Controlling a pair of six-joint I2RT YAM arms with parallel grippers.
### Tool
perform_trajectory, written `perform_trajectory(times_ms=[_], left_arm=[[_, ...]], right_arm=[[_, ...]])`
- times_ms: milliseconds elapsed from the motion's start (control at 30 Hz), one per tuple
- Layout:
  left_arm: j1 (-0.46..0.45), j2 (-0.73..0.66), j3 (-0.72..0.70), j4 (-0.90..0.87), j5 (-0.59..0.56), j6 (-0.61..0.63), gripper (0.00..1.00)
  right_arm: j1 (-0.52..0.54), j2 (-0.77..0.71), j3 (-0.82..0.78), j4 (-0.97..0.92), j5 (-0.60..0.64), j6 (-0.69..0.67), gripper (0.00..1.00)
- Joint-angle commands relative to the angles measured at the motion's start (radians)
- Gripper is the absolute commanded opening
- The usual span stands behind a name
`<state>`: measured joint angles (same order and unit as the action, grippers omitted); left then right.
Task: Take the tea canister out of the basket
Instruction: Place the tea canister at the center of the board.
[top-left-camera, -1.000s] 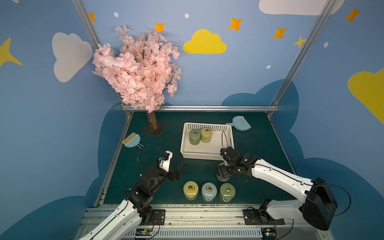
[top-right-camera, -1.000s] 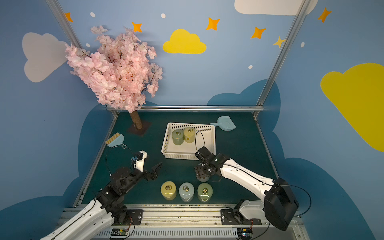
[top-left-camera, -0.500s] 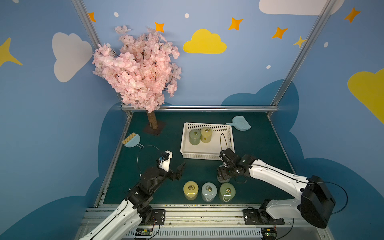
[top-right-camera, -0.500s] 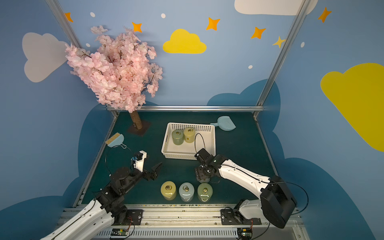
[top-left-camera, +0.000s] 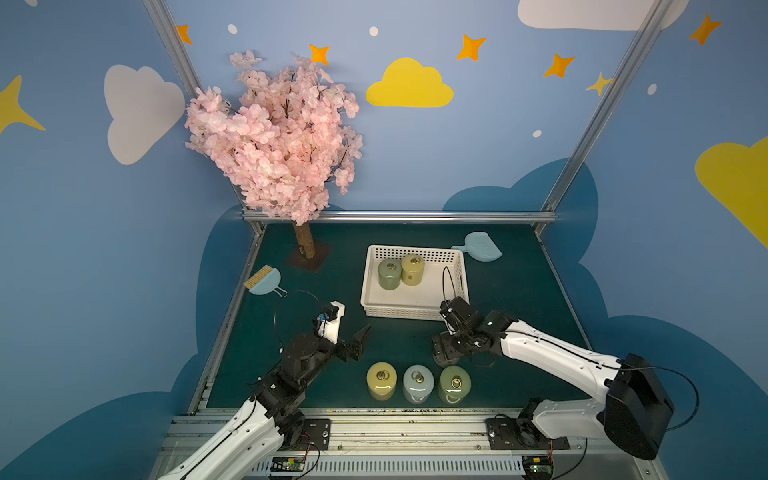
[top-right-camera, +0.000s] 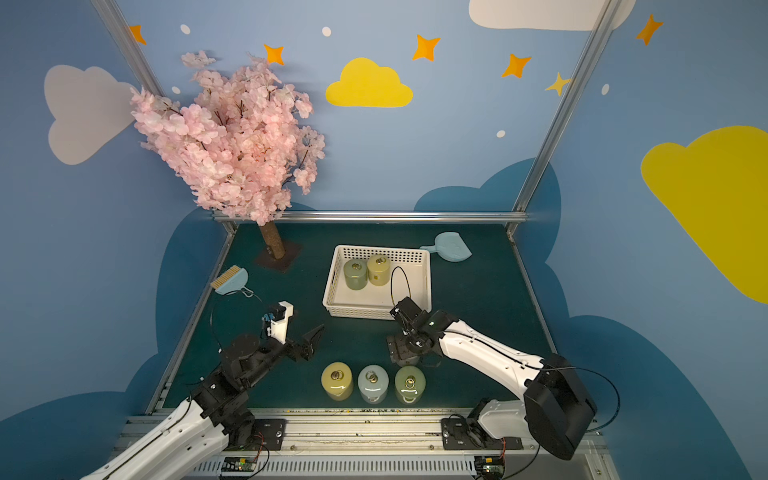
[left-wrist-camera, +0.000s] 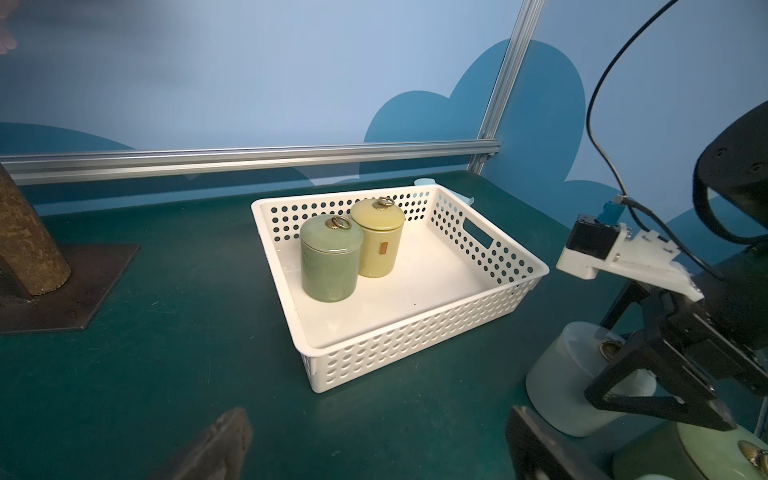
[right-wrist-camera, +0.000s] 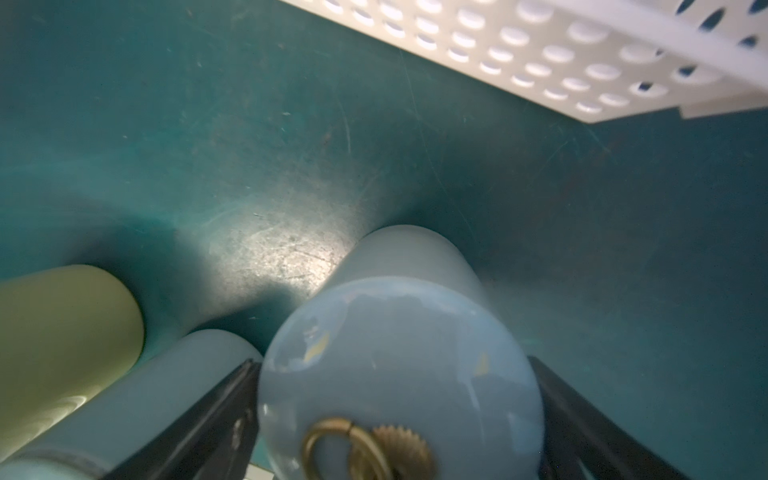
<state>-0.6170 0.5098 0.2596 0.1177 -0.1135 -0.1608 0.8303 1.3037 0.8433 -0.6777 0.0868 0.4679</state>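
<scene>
Canister (right-wrist-camera: 407, 257), pale blue, upright near basket (top-left-camera: 409, 311), straddled by right pincer (right-wrist-camera: 392, 365); grip: cannot tell. Left pincer (top-left-camera: 359, 343) spread wide.

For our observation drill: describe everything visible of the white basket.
The white basket is shallow, rectangular, glossy plastic, with perforated walls, a slot handle and an outturned rim. It sits flat on the green table. Inside, at its far left, stand a green canister and a yellow canister, side by side.

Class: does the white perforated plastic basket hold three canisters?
No, the white basket holds only two: a green lidded canister and a yellow lidded canister.
</scene>
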Motion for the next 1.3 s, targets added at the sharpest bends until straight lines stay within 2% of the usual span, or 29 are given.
perform_trajectory(times_ms=[0,200,467,867,1167,1267], left_arm=[[0.003,-0.015,0.006,-0.003,-0.016,0.01,1.0],[0.004,0.029,0.062,-0.028,-0.028,-0.011,1.0],[0.002,0.195,0.202,-0.11,-0.041,-0.016,1.0],[0.007,0.476,0.418,-0.156,-0.043,0.013,1.0],[0.082,0.712,0.634,-0.283,0.13,0.013,1.0],[0.094,0.785,0.702,-0.325,0.149,0.026,1.0]], right_arm=[[0.004,-0.038,0.008,-0.007,-0.004,0.0,0.98],[0.001,-0.071,0.035,-0.053,0.02,-0.014,0.98],[-0.025,-0.137,0.066,-0.059,0.045,-0.081,0.98],[-0.181,-0.221,0.025,0.093,0.028,-0.237,0.98],[-0.209,-0.247,-0.037,0.205,0.079,-0.297,0.98],[-0.214,-0.278,-0.063,0.217,0.085,-0.315,0.98]])
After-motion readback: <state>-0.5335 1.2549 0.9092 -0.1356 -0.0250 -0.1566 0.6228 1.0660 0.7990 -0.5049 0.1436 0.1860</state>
